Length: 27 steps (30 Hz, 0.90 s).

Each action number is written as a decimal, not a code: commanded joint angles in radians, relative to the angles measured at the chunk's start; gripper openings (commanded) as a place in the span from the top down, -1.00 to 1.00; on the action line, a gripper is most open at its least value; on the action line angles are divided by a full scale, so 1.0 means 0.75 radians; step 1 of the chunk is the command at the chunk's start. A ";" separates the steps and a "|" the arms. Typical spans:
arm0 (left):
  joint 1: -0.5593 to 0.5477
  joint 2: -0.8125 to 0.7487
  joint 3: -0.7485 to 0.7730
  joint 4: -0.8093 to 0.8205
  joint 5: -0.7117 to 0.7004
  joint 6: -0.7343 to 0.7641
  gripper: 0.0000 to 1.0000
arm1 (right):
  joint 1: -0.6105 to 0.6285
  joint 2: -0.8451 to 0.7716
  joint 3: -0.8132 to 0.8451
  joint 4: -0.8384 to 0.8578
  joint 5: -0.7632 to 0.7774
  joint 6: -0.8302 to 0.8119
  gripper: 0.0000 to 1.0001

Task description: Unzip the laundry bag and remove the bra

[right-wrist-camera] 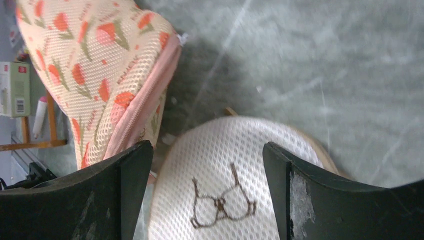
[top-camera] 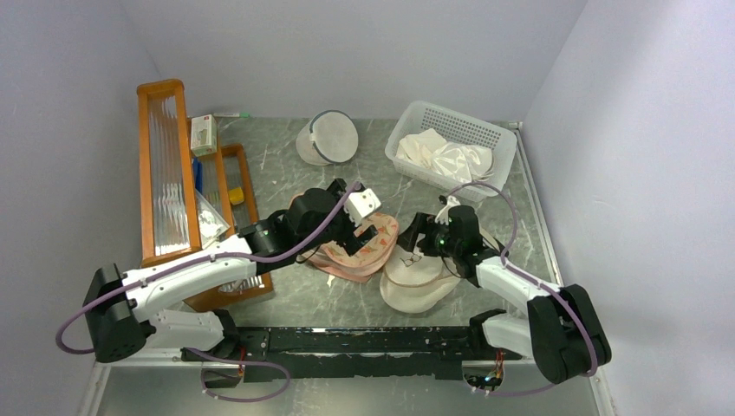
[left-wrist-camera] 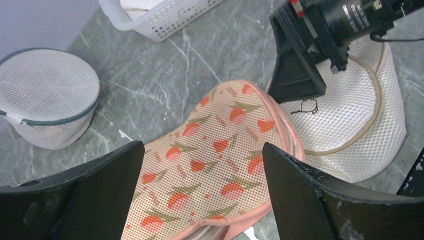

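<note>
Grey marbled bench (top-camera: 286, 165) carries the peach laundry bag (top-camera: 364, 251) at centre, with a cream bra-icon pouch (top-camera: 420, 282) just beside it at 4 o'clock. Left jaws stand apart over the bag, right jaws apart over the pouch.

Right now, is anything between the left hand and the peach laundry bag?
Nothing visible. The left hand hangs open directly over the laundry bag, its fingers on either side of the printed mesh. The round cream pouch lies beside the bag, under the open right hand, not in the path.
</note>
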<state>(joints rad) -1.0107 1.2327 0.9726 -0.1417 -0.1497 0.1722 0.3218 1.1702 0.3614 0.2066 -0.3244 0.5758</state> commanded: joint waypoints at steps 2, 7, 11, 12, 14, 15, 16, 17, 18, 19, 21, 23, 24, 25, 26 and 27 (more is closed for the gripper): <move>0.020 -0.108 -0.045 0.133 -0.046 -0.018 -0.99 | -0.003 -0.094 -0.049 -0.299 0.145 0.153 -0.63; 0.028 -0.094 0.124 0.208 -0.098 -0.066 -0.98 | 0.003 -0.245 -0.205 -0.344 0.051 0.275 -0.62; 0.034 -0.042 0.313 0.298 -0.155 -0.025 -0.99 | 0.023 -0.414 -0.209 -0.495 0.082 0.248 -0.62; 0.037 -0.030 0.334 0.334 -0.172 -0.002 -0.99 | 0.024 -0.449 -0.187 -0.524 0.083 0.236 -0.62; 0.051 -0.011 0.340 0.398 -0.206 0.052 -0.99 | 0.025 -0.498 -0.125 -0.587 0.118 0.198 -0.64; 0.057 -0.008 0.321 0.434 -0.222 0.074 -0.99 | 0.025 -0.505 -0.082 -0.611 0.134 0.164 -0.65; 0.063 -0.014 0.277 0.478 -0.228 0.101 -1.00 | 0.025 -0.501 -0.038 -0.640 0.152 0.135 -0.65; 0.069 -0.027 0.217 0.524 -0.237 0.123 -1.00 | 0.026 -0.488 0.008 -0.663 0.161 0.105 -0.65; 0.078 -0.044 0.156 0.577 -0.241 0.138 -0.99 | 0.027 -0.471 0.050 -0.682 0.167 0.076 -0.65; 0.114 -0.060 0.111 0.598 -0.218 0.127 -0.99 | 0.031 -0.448 0.086 -0.692 0.172 0.049 -0.65; 0.155 -0.089 0.097 0.556 -0.196 0.088 -0.99 | 0.046 -0.391 0.149 -0.692 0.196 -0.009 -0.65; 0.160 -0.139 0.069 0.566 -0.257 0.095 -0.99 | 0.087 -0.341 0.203 -0.668 0.234 -0.070 -0.65; 0.164 -0.172 0.045 0.582 -0.273 0.104 -0.99 | 0.128 -0.318 0.227 -0.650 0.266 -0.094 -0.65; 0.164 -0.201 0.020 0.606 -0.302 0.130 -0.99 | 0.172 -0.295 0.252 -0.628 0.294 -0.129 -0.65; 0.165 -0.229 -0.007 0.640 -0.345 0.164 -0.98 | 0.239 -0.273 0.276 -0.602 0.319 -0.161 -0.65; 0.165 -0.250 -0.036 0.675 -0.393 0.192 -0.98 | 0.319 -0.247 0.299 -0.574 0.346 -0.195 -0.65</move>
<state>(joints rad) -0.8906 1.1481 0.9859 0.2237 -0.3359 0.2474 0.4232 0.9352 0.5251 -0.2611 -0.1535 0.5579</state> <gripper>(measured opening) 0.992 0.824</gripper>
